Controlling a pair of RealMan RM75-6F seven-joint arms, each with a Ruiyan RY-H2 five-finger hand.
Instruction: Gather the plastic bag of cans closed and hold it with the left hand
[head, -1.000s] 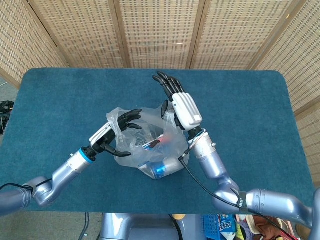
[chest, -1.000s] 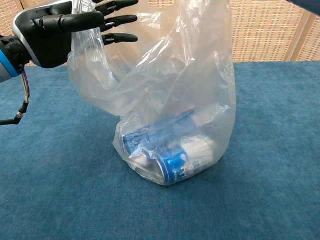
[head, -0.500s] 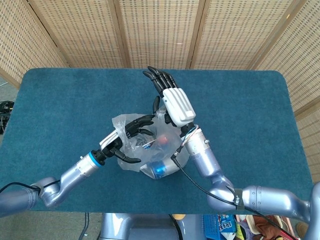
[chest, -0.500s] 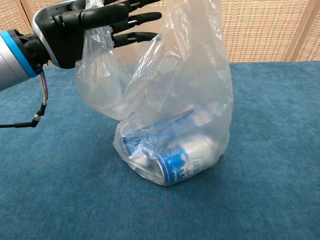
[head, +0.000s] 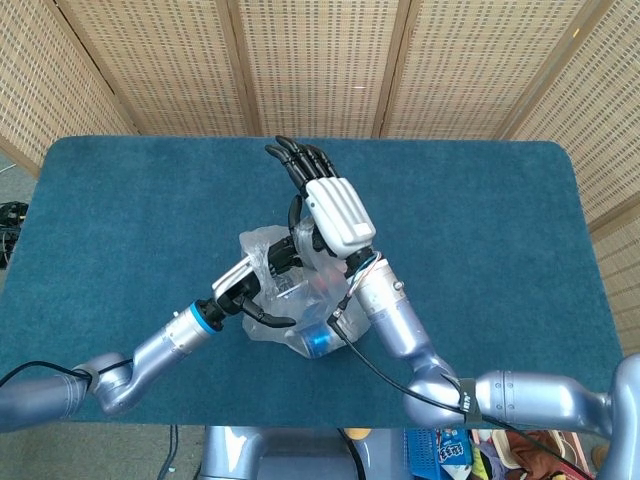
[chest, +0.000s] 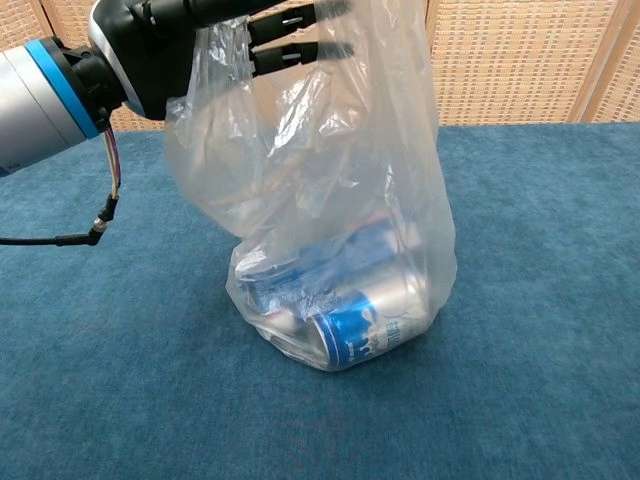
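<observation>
Reaching into the bag (chest: 330, 180), the left hand (chest: 150, 45) seemingly grasps its film; right hand (head: 330, 205) extends released fingers (head: 292, 153); can (chest: 365, 325) labels unreadable.

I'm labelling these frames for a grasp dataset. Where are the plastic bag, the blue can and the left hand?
plastic bag (chest: 390, 170), chest view, on its clear upper wall.
blue can (chest: 350, 333), chest view, on its blue printed side.
left hand (chest: 150, 50), chest view, on the black palm.
</observation>
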